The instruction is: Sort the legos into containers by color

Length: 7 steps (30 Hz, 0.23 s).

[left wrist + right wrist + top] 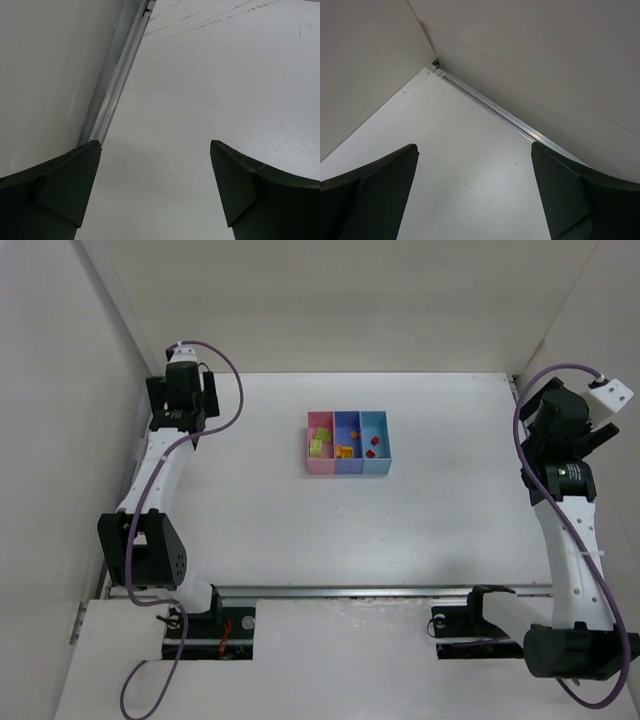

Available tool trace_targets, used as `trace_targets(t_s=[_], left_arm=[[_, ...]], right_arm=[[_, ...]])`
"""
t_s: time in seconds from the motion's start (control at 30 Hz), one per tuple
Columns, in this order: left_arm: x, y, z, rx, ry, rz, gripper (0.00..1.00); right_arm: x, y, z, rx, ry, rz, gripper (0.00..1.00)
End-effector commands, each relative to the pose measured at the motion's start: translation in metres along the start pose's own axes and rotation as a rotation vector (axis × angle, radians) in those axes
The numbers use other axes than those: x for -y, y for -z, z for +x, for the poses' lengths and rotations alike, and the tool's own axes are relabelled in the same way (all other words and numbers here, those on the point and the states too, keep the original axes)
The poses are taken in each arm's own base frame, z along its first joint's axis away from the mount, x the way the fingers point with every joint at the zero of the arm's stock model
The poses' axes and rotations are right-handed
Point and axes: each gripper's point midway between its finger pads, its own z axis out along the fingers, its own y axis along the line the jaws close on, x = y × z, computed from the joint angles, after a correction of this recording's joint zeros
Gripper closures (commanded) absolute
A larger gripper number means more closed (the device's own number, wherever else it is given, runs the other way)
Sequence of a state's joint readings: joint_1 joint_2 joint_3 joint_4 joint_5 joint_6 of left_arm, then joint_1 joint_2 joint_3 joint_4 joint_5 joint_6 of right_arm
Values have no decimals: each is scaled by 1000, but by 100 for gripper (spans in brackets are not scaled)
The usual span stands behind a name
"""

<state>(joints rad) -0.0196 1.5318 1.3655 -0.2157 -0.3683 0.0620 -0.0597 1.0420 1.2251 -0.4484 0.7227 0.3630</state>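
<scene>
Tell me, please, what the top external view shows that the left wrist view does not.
Only the top view: the containers with legos inside, yellow-green ones in pink, red ones in light blue, plus the left arm and right arm. Only the wrist view: the left tool with its open fingers close up. Both: the white table and a metal rail at the foot of the wall.

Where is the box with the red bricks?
On the white table, find the row of three joined bins near its middle. It is the light blue bin at the row's right end. It alone holds red bricks; the purple bin holds orange, the pink bin yellow and green.
</scene>
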Motion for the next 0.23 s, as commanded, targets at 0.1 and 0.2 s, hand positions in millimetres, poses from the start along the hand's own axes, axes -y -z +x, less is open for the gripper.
trace_targets(t_s=[0.1,0.2], left_arm=[[-5,19,-29,96,58,11,11],[-7,22,-32,105,62,11,11]], right_arm=[[-1,10,-16,46,-68,-34,0],[-3,16,-24,66,-93,-64,0]])
